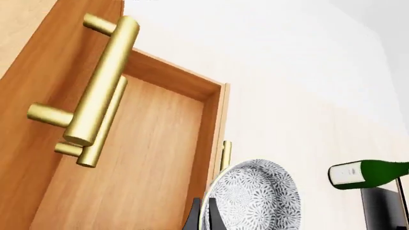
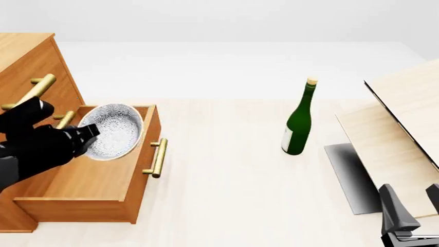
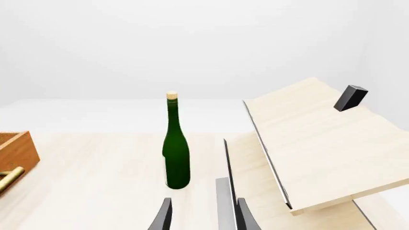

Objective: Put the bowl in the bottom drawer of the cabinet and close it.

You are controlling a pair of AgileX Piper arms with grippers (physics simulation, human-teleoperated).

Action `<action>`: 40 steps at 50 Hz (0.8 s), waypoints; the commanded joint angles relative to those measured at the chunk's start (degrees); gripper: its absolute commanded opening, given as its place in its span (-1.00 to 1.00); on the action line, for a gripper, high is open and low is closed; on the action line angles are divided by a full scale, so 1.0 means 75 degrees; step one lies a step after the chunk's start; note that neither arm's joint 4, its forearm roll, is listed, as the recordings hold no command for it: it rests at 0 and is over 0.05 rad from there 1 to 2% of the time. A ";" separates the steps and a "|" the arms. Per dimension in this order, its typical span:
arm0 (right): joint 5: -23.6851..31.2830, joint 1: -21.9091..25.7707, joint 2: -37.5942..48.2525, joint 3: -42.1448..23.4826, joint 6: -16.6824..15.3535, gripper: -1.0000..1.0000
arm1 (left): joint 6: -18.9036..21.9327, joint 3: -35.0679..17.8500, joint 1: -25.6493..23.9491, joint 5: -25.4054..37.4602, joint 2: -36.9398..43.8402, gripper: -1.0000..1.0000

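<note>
Above the bottom drawer [image 2: 103,180], one bowl [image 2: 113,131]; one green bottle [image 2: 299,121] stands apart.

Left arm reaching in at the left, right arm low at the near right.

The left gripper [image 2: 88,135] has its jaws clamped on the bowl [image 2: 112,131] rim, holding it tilted on edge. The right gripper [image 2: 414,205] points away toward the far side, jaws parted and holding nothing.

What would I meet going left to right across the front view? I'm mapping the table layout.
cabinet → left gripper holding the bowl over the open bottom drawer → green bottle → pale wooden box → right gripper.
</note>
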 commanded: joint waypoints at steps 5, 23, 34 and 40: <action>0.0000 -0.0001 0.0000 0.0000 -0.0001 1.00 | -0.0220 0.0377 0.0799 -0.0391 0.0175 -1.00; -0.0001 -0.0001 0.0003 0.0000 0.0001 1.00 | -0.0244 0.0331 0.1263 -0.0885 0.0836 -1.00; 0.0000 -0.0002 -0.0001 0.0000 0.0000 1.00 | -0.0215 0.0373 0.1506 -0.1317 0.1420 -1.00; 0.0000 0.0000 -0.0001 0.0000 -0.0001 1.00 | -0.0201 0.0339 0.1563 -0.1466 0.1684 -1.00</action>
